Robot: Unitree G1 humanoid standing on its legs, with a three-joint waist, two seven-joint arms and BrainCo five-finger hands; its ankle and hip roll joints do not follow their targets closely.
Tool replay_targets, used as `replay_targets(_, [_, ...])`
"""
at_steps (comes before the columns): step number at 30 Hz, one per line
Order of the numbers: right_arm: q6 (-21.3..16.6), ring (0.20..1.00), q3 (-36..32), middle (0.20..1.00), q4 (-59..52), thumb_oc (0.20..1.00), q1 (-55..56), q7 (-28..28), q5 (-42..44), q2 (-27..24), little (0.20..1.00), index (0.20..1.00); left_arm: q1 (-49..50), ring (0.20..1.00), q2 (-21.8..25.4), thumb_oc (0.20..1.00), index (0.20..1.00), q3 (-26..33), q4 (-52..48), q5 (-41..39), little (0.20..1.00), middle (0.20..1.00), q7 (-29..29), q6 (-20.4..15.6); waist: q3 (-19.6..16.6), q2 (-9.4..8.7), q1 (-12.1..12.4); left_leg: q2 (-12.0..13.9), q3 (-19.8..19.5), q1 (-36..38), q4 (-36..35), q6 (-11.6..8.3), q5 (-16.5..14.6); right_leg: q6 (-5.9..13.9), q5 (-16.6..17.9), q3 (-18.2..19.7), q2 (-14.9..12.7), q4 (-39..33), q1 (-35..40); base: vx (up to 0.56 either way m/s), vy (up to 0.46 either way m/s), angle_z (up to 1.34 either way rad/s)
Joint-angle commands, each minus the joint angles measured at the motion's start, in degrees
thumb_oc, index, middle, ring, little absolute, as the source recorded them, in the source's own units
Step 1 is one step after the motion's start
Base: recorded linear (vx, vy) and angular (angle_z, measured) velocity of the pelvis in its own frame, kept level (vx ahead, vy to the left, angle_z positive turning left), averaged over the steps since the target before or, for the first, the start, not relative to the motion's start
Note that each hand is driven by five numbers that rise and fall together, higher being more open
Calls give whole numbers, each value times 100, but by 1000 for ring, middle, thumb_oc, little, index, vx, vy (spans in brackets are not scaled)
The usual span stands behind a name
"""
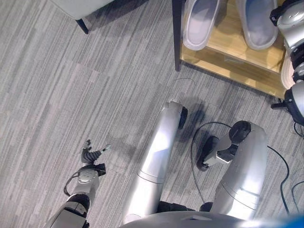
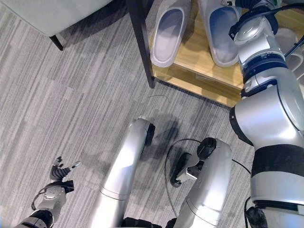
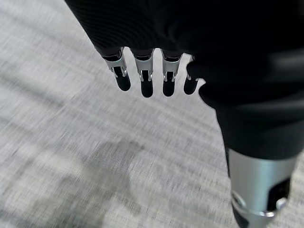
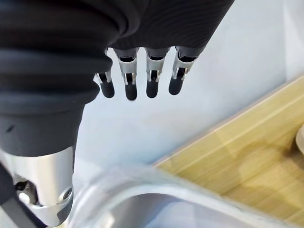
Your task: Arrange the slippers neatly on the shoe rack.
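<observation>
While the robot stands over grey carpet, the scene reads from left to right as follows.

Carpet: grey, streaked pile point(image 1: 71, 95) covering the floor in front of the rack.

Pale furniture: a light-coloured piece point(image 2: 42, 14) on a dark leg at the far left, standing on the carpet well apart from the rack.

Left hand: low at the robot's left side point(image 1: 91, 154), above bare carpet, well apart from the rack. Its own wrist view shows the fingers point(image 3: 146, 80) straight and relaxed, hanging over the carpet, touching and holding nothing.

Shoe rack: light wooden shelf point(image 2: 199, 71) with a dark upright post point(image 2: 140, 42) at its left corner, at the far right of the floor.

Left slipper: pale grey point(image 2: 168, 33), lying flat on the wooden shelf just inside the post, opening upward.

Right slipper: pale grey point(image 2: 221, 35), lying flat on the same shelf beside the first, apart from it, roughly parallel.

Right hand: at the rack, past the right slipper; the arm hides it in the head views. Its wrist view shows the fingers point(image 4: 152, 80) extended and loose, holding nothing, above a pale slipper rim point(image 4: 142, 180) and the wooden shelf board point(image 4: 247, 152).
</observation>
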Motion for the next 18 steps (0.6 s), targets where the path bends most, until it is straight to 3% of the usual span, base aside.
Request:
replay_targets(1, [-166,1000,155,1000,13,1000,-437,-115,218,-75,1000,1000,-48,1000,407,1000,1000,-51,13,3,1000,1000,10,-54,114,-18,157,-246,-1017,341,-253,-42,-304,-312,263,985,-193,135,308,0,0,0])
replay_targets(12, [-196,1000,-309,1000,-149,1000,227,-260,317,210,1000,1000,-93,1000,277,1000,1000,-24,290,-12,1000,1000,51,47,114,-40,-30,-173,-967,341,-110,-71,-417,-378,220,1064,-67,290,254,-14,16,-4])
replay_targets(18, [-147,1000,-684,1000,-281,1000,732,-332,208,566,1000,1000,-215,1000,181,1000,1000,127,436,33,1000,1000,151,105,114,-53,-118,-158,-953,341,33,-75,-460,-316,249,1111,17,400,301,-20,6,-5])
